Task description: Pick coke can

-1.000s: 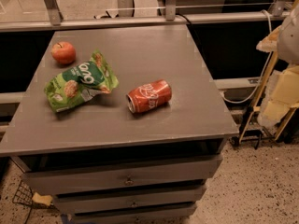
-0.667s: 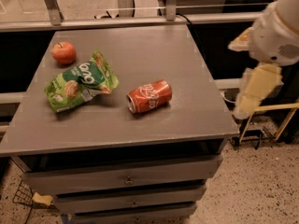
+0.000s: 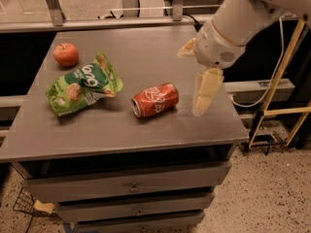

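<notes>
Cabinet top (image 3: 146,42), left to right. Apple (image 3: 66,54): far-left corner. Snack bag (image 3: 82,84): lying flat, nearer the front than the apple. Coke can (image 3: 155,99): on its side near the middle, just right of the bag, one silver end facing front-left. Gripper (image 3: 190,81): hovers right of the can without touching it, fingers (image 3: 205,91) spread apart. Drawers (image 3: 131,186) below.

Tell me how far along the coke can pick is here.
Done: the gripper is above the table, beside the coke can on the side away from the snack bag, fingers open. In hand: nothing; the can lies on its side, untouched, apart from the bag and the apple. Left: closing in, grasping, lifting.
</notes>
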Available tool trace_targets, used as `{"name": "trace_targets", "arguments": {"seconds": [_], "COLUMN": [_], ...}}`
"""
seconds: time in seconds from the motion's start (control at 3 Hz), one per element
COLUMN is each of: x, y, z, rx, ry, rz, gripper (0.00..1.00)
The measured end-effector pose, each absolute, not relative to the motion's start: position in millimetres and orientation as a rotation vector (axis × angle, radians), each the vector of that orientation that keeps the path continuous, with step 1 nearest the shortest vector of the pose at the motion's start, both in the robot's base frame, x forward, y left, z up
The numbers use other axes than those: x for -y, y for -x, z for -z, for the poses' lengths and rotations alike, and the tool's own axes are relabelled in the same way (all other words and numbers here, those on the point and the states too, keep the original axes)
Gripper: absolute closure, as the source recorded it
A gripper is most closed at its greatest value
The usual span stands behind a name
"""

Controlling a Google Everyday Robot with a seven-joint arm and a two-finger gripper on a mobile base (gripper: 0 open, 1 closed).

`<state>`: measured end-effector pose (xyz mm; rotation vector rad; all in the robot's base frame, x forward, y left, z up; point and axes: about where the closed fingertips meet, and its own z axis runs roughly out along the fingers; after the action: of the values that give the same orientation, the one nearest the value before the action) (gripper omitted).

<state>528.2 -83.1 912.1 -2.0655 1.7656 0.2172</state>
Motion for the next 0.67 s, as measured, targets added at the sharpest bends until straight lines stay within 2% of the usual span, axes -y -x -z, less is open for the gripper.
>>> {"name": "trace_targets", "arguments": {"seconds": [0.67], "x": [24.1], "y": [-538.5], "z": [-874.3], "rx": [-1.610], "ry": [2.287], "rz": [-0.211], "gripper": [0.00]}}
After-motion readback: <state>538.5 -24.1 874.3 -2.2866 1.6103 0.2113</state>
